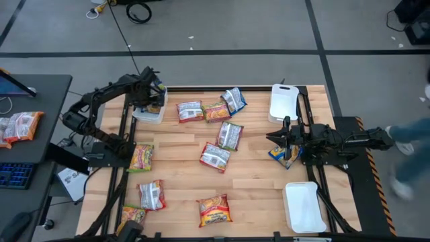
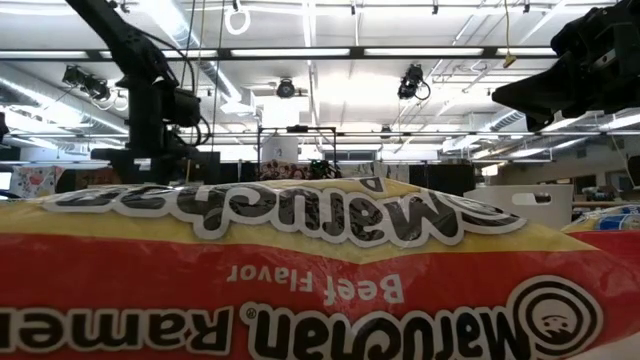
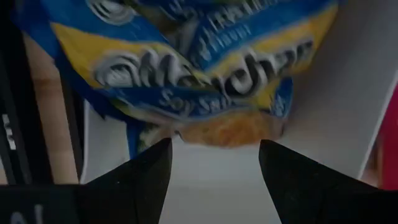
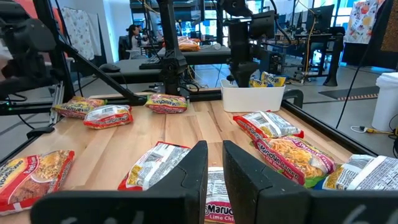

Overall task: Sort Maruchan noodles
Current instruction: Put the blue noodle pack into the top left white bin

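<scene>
High view: left gripper (image 1: 153, 101) over white tray (image 1: 148, 114), fingers apart, blue-yellow Maruchan packet (image 3: 186, 68) beneath. Right gripper (image 1: 285, 138) near table's right edge, fingers nearly together, empty. Remaining packets (image 1: 215, 156) scattered on table (image 1: 181, 168).

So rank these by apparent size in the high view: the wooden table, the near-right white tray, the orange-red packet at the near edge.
1. Wooden table
2. White plastic tray
3. Orange-red crinkly noodle packet

Grey floor (image 1: 222, 27) marked by dark seam lines, black cable coil (image 1: 139, 11) laid on it, dark desk (image 1: 40, 107) with blue keyboard (image 1: 15, 176) set beside the wooden table (image 1: 181, 144), ceiling strip lights (image 2: 330, 52) lit overhead, a seated person (image 4: 132, 37) seen at far benches
</scene>
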### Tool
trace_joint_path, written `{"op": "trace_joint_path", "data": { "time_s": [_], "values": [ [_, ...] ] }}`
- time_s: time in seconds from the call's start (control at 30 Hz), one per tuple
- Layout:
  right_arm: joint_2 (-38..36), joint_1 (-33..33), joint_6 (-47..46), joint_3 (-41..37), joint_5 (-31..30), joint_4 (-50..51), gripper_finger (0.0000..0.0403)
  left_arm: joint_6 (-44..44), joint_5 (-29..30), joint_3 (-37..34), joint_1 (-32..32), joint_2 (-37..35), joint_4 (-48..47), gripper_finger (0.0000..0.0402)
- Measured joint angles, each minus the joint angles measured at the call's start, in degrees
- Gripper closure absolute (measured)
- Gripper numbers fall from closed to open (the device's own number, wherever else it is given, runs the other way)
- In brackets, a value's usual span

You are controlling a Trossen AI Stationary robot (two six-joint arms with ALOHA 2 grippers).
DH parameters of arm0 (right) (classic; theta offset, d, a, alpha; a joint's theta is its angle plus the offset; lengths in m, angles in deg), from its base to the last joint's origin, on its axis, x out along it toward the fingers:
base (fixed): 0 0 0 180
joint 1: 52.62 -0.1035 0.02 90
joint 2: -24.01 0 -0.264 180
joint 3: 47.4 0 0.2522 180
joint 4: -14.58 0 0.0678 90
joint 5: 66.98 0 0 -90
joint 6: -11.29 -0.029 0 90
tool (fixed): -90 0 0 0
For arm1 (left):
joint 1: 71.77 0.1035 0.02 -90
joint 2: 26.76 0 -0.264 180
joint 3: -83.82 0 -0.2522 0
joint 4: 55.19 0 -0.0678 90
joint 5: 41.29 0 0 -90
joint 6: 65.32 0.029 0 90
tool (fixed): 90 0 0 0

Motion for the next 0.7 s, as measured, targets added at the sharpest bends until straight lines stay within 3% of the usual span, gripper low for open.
{"op": "trace_joint_path", "data": {
  "time_s": [0.27,0.5,0.7],
  "values": [
    [0.01,0.01,-0.01,0.00,0.00,-0.01,0.0347,-0.11,-3.50,0.07,-0.10,0.75,-3.35,0.0157],
    [0.00,-0.01,0.00,0.02,0.00,-0.01,0.0347,-7.13,8.24,-0.82,-4.14,4.17,2.68,0.0157],
    [0.00,0.00,-0.01,0.00,0.00,0.00,0.0347,-8.80,6.37,-0.69,-4.19,7.51,3.59,0.0157]
  ]
}}
